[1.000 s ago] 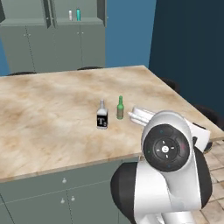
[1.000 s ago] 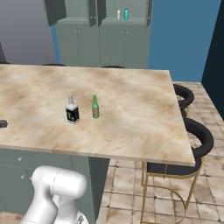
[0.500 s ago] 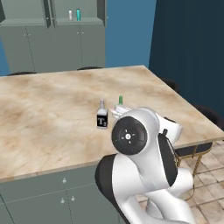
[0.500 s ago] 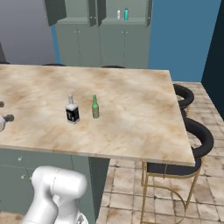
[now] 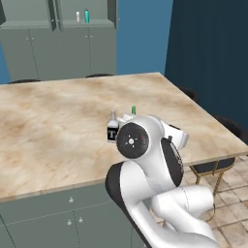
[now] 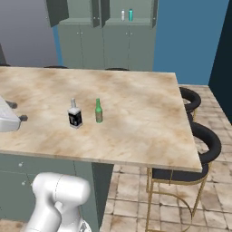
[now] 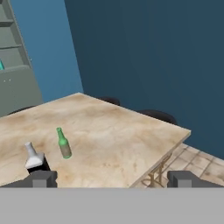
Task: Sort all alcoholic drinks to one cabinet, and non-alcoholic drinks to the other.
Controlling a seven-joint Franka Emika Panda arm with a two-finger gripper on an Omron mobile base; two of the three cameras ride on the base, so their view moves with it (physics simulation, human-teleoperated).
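My claw (image 7: pixel 112 178) hangs with its fingers spread wide and nothing between them, over the marble-patterned counter (image 6: pixel 136 113).

From my hand, the square clear bottle with the black "T" label (image 7: pixel 34 160) stands at eight o'clock, the slim green glass bottle (image 7: pixel 64 143) just beside it at nine (both upright, not touching). On the far grey cabinet's shelf (image 6: pixel 136 20) stand the white blue-capped plastic bottle (image 6: pixel 122 15) and the teal grey-capped bottle (image 6: pixel 130 14), close together.

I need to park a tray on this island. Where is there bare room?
The marble island top is bare right of the slim green glass bottle, out to the stool-side edge. It is crowded only around that and the square black-labelled bottle.
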